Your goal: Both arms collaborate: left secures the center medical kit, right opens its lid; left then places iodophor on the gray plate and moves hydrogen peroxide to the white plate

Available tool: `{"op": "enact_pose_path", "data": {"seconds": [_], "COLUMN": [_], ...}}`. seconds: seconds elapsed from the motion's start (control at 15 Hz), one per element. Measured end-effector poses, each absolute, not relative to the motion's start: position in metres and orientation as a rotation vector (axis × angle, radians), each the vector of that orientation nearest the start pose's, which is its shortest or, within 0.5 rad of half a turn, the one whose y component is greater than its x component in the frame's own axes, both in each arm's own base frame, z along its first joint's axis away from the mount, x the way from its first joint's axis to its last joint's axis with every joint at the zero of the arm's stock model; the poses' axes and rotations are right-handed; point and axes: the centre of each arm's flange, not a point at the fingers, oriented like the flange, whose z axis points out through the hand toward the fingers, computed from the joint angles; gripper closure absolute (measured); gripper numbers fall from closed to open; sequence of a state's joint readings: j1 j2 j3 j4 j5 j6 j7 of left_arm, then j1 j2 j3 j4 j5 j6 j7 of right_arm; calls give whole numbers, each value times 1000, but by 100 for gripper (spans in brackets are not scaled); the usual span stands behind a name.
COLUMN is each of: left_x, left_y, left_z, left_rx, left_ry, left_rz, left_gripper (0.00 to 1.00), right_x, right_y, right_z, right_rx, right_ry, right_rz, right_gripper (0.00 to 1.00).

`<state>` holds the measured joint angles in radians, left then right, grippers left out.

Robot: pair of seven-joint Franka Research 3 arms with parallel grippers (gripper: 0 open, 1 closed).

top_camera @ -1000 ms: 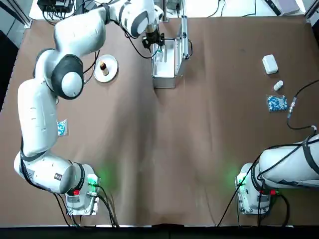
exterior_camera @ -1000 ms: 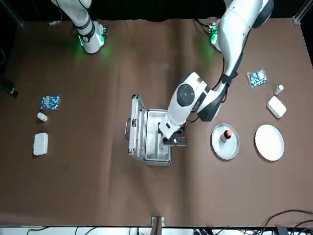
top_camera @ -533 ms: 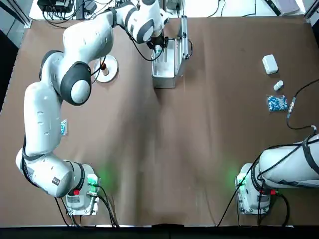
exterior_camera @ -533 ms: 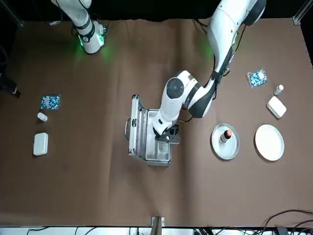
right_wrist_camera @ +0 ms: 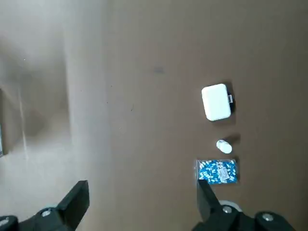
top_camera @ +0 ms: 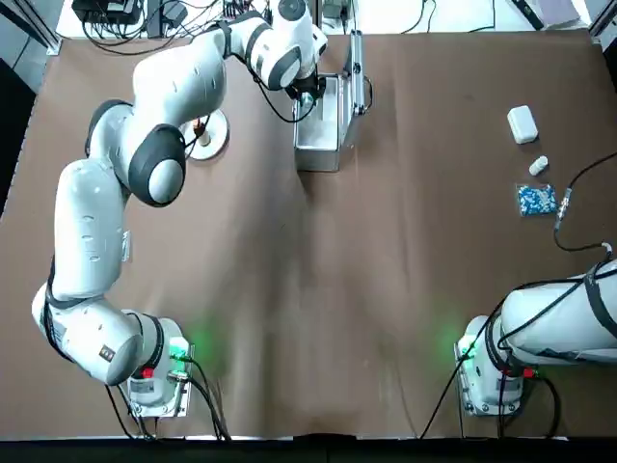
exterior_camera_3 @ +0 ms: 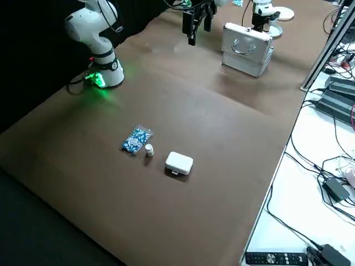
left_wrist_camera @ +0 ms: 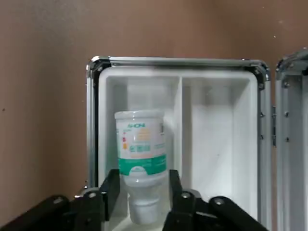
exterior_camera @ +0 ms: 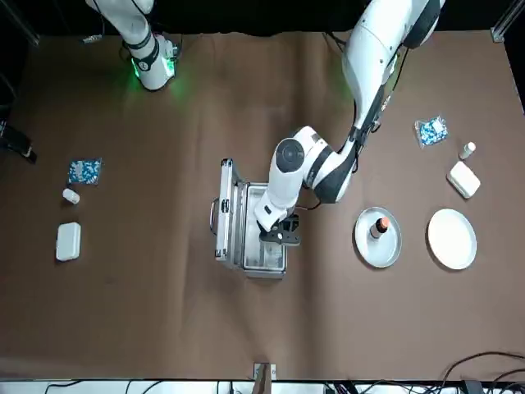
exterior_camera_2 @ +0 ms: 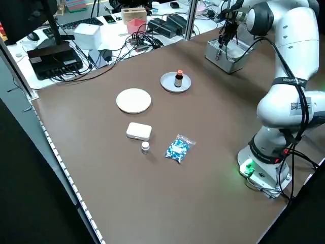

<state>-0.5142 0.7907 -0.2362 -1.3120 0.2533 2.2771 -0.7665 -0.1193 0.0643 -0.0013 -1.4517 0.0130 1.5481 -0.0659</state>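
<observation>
Iodophor (exterior_camera_2: pixel 179 79) on the gray plate (exterior_camera_2: pixel 169 85), white plate (exterior_camera_2: pixel 133 101) beside it.
Beyond, the left gripper (left_wrist_camera: pixel 143 185) hangs open over the hydrogen peroxide (left_wrist_camera: pixel 142 163), seemingly ungripped, in the case's (left_wrist_camera: pixel 219 144) compartment away from the lid (left_wrist_camera: pixel 293 144); right gripper (right_wrist_camera: pixel 143 187) parked, open.

A robotics lab, by the two white robot arms (top_camera: pixel 87 231) bolted to a brown-covered table (top_camera: pixel 405 289).

The left arm (top_camera: pixel 82 231) is glossy white with rounded, dark-banded joints and black cables. The right arm (top_camera: pixel 564 318) matches, its base glowing green beside a red light.
</observation>
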Motion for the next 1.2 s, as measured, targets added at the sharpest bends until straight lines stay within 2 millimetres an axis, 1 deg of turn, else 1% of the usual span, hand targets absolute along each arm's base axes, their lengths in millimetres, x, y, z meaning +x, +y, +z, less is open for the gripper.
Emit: {"op": "enact_pose_path", "data": {"seconds": [0.2,0.33,0.4,0.73,1.2], "left_x": [590,590,590,590,588], "left_y": [-483,-482,-482,-482,-481], "left_z": [294,294,292,289,287], "left_rx": [-3228,-3227,-3226,-3223,-3210], "left_ry": [79,78,78,77,76], "left_rz": [-288,-288,-285,-276,-251], "left_gripper": [54,54,54,53,53], "right_x": [569,569,569,567,565], "right_y": [-67,-64,-58,-49,-47], "right_z": [642,642,641,639,634], "right_rx": [-3130,-3130,-3130,-3128,-3126], "right_ry": [84,74,59,34,28], "right_rz": [-48,-43,-34,3,43], "right_gripper": [1,1,1,1,1]}}
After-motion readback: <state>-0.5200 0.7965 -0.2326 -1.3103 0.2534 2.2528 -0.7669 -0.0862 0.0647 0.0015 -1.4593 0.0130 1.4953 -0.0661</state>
